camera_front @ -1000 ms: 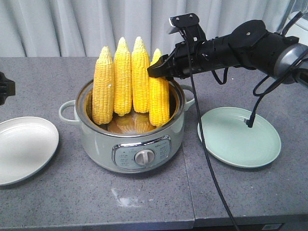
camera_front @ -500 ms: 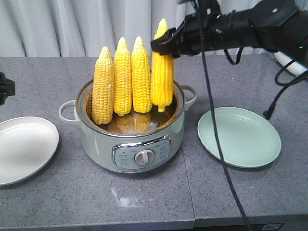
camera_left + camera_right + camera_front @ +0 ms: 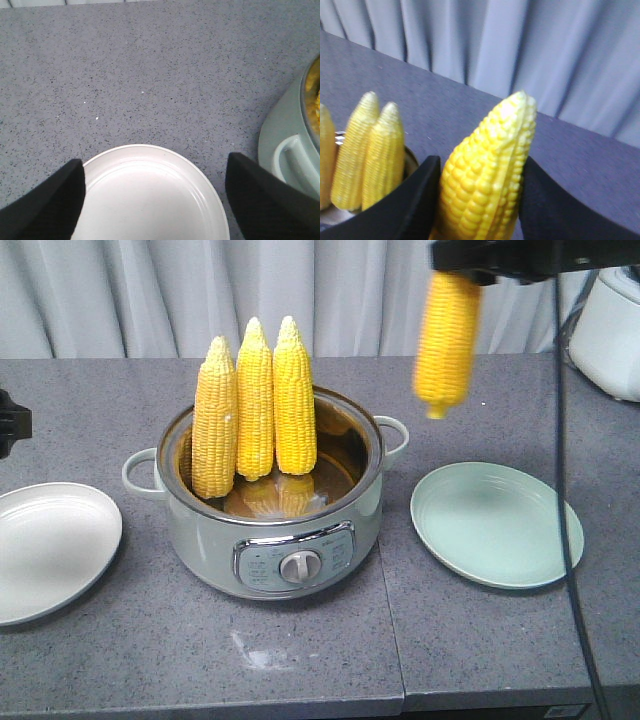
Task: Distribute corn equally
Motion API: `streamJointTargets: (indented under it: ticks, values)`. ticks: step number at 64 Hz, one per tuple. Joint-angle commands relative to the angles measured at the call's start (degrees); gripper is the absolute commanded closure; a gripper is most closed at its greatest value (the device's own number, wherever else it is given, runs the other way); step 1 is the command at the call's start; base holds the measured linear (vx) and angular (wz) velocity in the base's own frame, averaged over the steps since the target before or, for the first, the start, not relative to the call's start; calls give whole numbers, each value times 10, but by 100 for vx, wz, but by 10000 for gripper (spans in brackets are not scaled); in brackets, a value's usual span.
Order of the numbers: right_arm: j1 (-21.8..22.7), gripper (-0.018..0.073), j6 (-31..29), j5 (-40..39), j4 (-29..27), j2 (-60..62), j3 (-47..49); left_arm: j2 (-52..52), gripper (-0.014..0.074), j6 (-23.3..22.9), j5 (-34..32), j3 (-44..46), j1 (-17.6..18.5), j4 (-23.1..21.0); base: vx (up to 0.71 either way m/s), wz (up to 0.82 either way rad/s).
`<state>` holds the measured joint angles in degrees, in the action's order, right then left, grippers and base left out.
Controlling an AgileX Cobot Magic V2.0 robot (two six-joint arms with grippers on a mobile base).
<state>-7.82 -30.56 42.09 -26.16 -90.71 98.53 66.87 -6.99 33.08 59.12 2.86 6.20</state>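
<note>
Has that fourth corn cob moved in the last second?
Yes. The held corn cob has gone up and to the picture's right, clear of the pot, and now hangs beyond its rim, toward the green plate.

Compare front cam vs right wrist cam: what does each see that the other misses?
Front only: the white plate, the green plate, the pot with its dial, and the held cob hanging clear of the pot. Right wrist only: the right gripper up close, its fingers pressed on both sides of the held cob. Both: the held cob, the standing cobs in the pot, and the curtain.
</note>
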Motion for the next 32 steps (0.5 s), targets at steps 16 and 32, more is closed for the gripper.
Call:
streamJointTargets:
  ticks: [16, 32]
  values:
    - [31, 355, 201, 116, 284, 35, 18, -10, 31, -2, -39, 22, 0, -2, 0, 0]
    - [31, 355, 231, 199, 336, 33, 17, -10, 31, -2, -39, 22, 0, -2, 0, 0]
